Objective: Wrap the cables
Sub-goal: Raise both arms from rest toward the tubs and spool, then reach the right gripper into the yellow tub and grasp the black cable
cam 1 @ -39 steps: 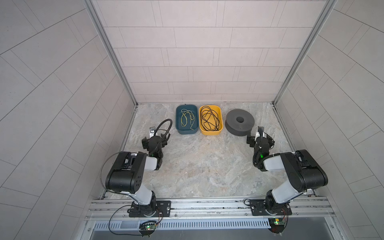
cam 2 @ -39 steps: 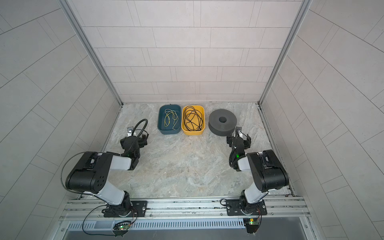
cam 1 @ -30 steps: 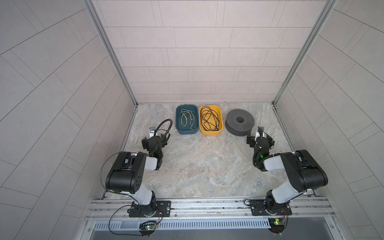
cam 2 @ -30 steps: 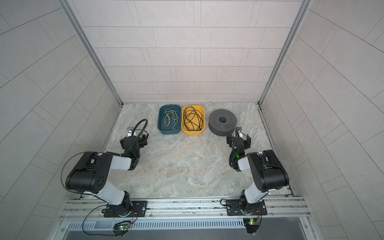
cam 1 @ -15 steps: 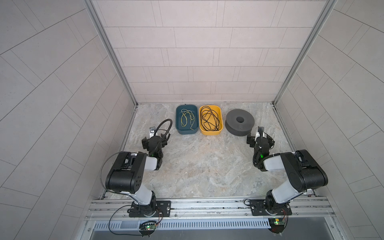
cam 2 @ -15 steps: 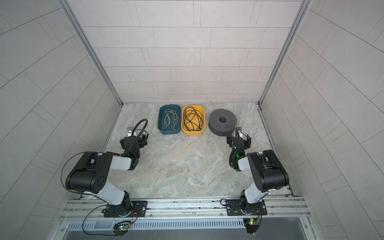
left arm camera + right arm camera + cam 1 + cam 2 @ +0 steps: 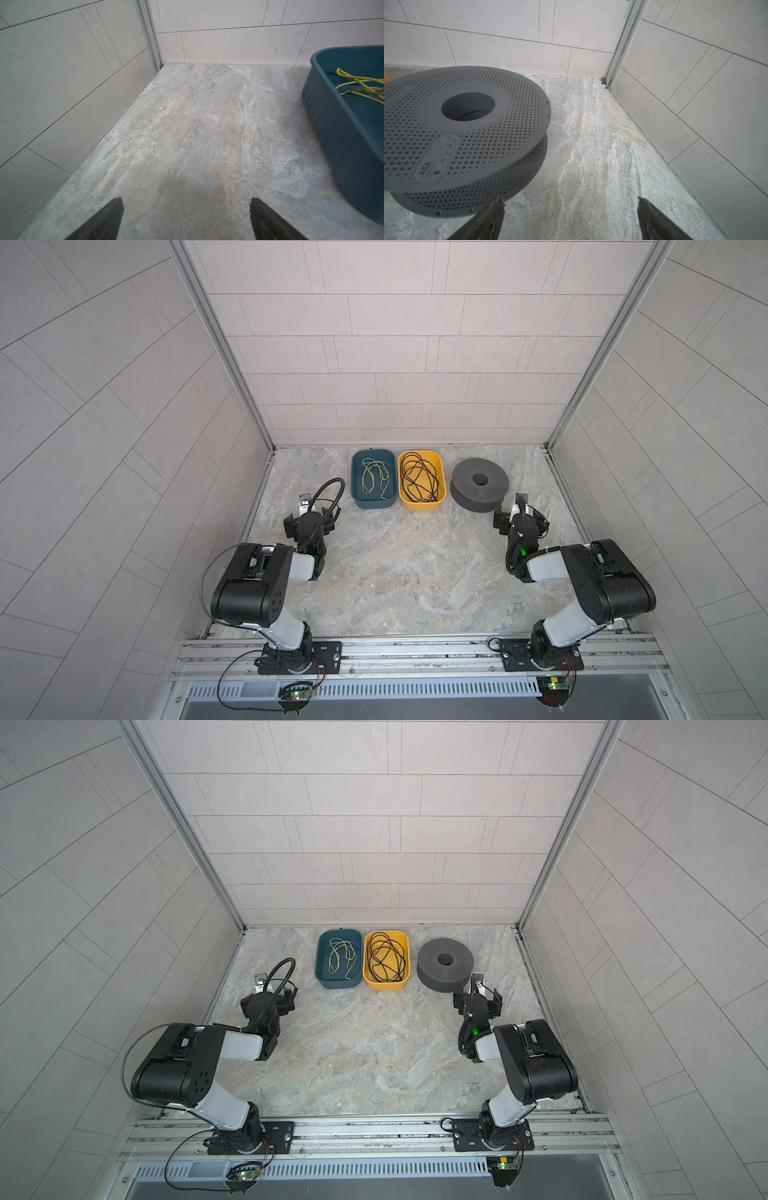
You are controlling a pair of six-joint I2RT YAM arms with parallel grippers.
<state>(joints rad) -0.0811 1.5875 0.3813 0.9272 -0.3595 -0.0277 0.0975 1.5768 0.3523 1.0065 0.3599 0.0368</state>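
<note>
Both top views show nothing moved: left gripper [image 7: 311, 519] and right gripper [image 7: 519, 519] idle, jaws spread, empty; black cable [image 7: 419, 479] seemingly untouched in yellow bin [image 7: 422, 506], so wrapping hasn't started.

Marbled table [image 7: 395, 572] bears blue bin [image 7: 374, 505], yellow bin [image 7: 422, 506], grey spool [image 7: 461, 485]
</note>
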